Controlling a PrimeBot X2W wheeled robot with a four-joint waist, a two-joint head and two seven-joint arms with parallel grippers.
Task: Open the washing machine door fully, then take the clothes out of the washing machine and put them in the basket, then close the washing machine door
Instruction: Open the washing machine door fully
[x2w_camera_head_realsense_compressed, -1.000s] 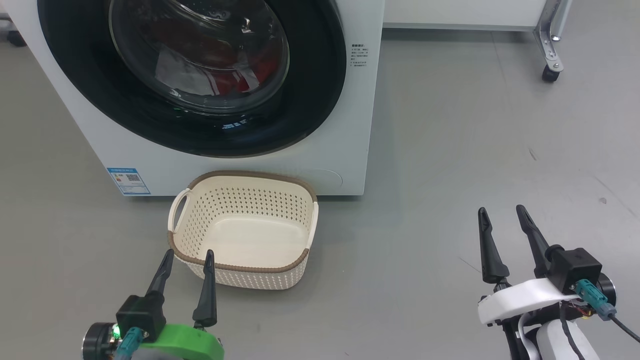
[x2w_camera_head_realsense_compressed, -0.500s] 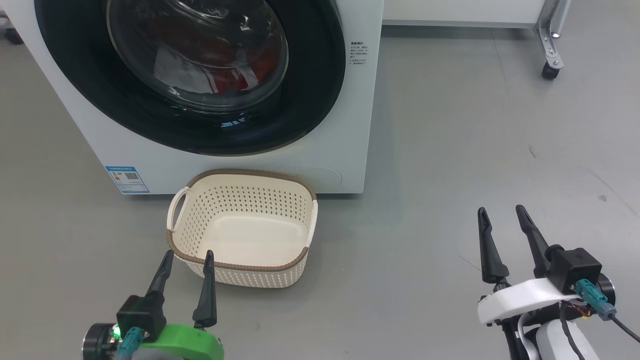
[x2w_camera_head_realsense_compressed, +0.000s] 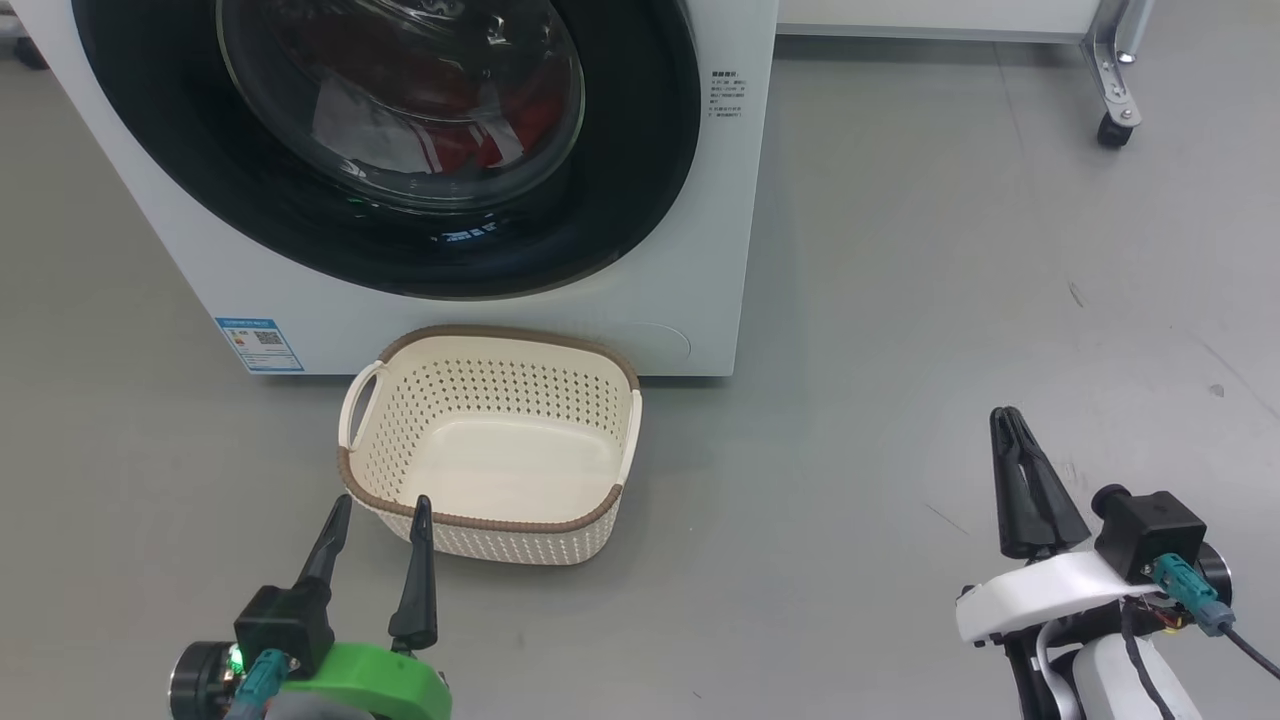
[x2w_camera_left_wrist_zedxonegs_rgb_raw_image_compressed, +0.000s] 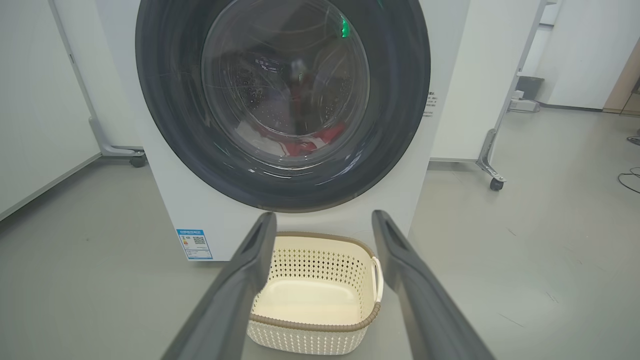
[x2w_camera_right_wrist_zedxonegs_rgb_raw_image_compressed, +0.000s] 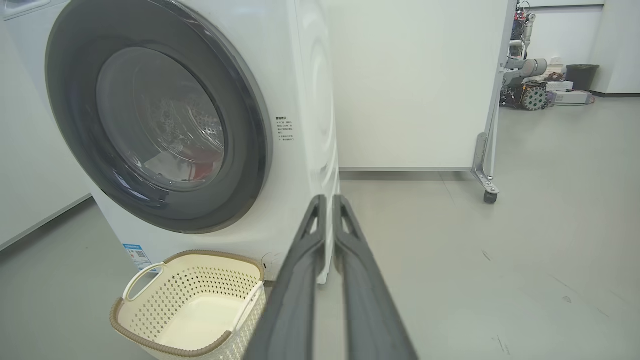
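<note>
The white washing machine stands ahead with its door closed, a glossy black rim around bulging glass. Red and white clothes show through the glass, low in the drum. The cream basket sits empty on the floor against the machine's front. My left gripper is open, its tips just short of the basket's near rim. My right gripper hovers over bare floor to the right, fingers pressed together with nothing between them. In the right wrist view its fingers almost touch, aimed at the machine's right corner.
A white wheeled cabinet stands behind and right of the machine, with a caster on the grey floor. In the right wrist view, other robot gear sits far off at the right. A white wall panel on wheels stands left of the machine.
My right gripper's fingers have come together from wide apart. The left gripper stays as it was. The head camera has shifted slightly.
</note>
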